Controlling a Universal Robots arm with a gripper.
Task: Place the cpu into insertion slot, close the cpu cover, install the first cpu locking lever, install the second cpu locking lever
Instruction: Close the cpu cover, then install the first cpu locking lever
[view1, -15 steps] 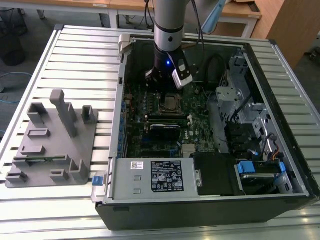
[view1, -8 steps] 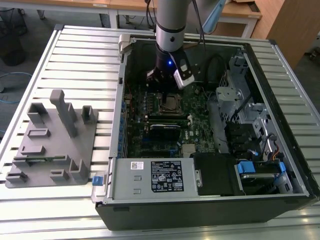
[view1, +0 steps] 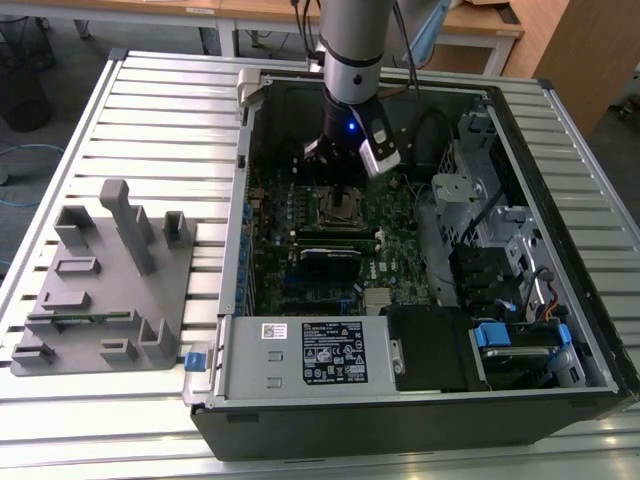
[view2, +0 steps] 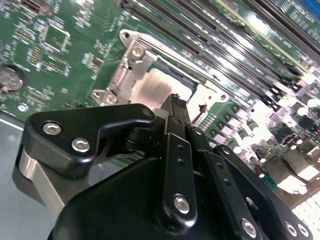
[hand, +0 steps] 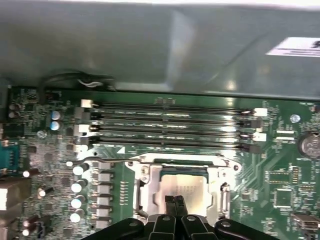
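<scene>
So the gripper (hand: 174, 199) is parked right over the insertion slot (view1: 341, 205). Its fingers are pinched together with nothing between them. The tips hang over the slot's edge on the side away from the memory slots (hand: 170, 127), and in both wrist views they're very close to the metal there.

The cpu (hand: 183, 186) is already sitting in the slot, lying flat with its dull silver top up. The cpu cover (hand: 146, 186) looks folded down around it, with the silver frame lying flat on the slot and the chip showing through the window.

A thin wire locking lever (hand: 102, 161) runs along the slot's side facing the memory slots. It's honestly hard to tell if it's hooked down or just lying there.

The long black memory slots lie just beside the slot, parallel to that edge, all on the green motherboard (hand: 280, 180).

In the exterior view the arm drops straight down into the open computer case (view1: 400, 425) above the slot. The white-labelled power supply box (view1: 310, 355) sits well apart from the slot, against the case wall.
</scene>
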